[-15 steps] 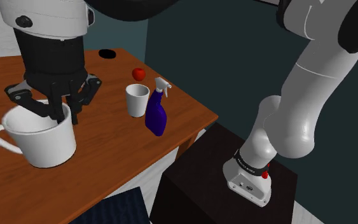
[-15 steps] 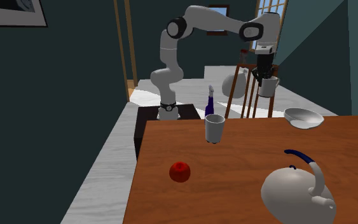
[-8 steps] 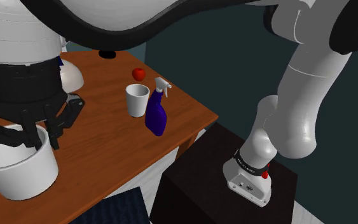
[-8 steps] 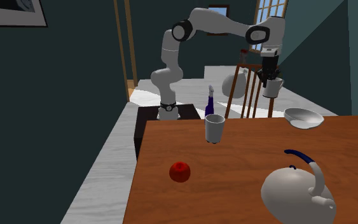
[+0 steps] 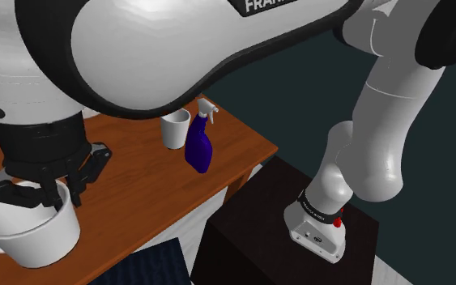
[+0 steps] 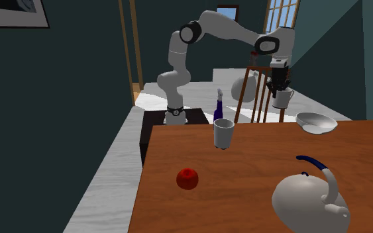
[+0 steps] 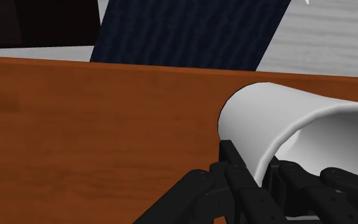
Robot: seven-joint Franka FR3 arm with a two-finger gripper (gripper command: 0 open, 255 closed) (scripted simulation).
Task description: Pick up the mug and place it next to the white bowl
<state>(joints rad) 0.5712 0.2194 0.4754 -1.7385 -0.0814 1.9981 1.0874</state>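
1. White mug (image 5: 27, 231) hangs from the pincer (image 5: 46, 193) at the lower left of the shoulder view, apparently raised off the brown worktop (image 5: 137, 174).
2. The pincer is clamped on the mug's rim. In the wrist view one black finger (image 7: 234, 178) presses the outside of the wall and the other reaches inside.
3. On that showing, the pick-up half of the job is done.
4. In the second exterior view the mug is in the upper right of the frame, above and a little left of the white bowl (image 6: 316, 122). The bowl rests near the worktop's far edge at the right, and mug and bowl are apart.
5. Left to do, by my reading: lower the mug onto bare worktop just beside the bowl, set it upright, then open the pincer.
6. A white cup (image 6: 222, 134) and a purple spray bottle (image 5: 198, 146) stand further left of the bowl in the second exterior view, away from that landing spot.
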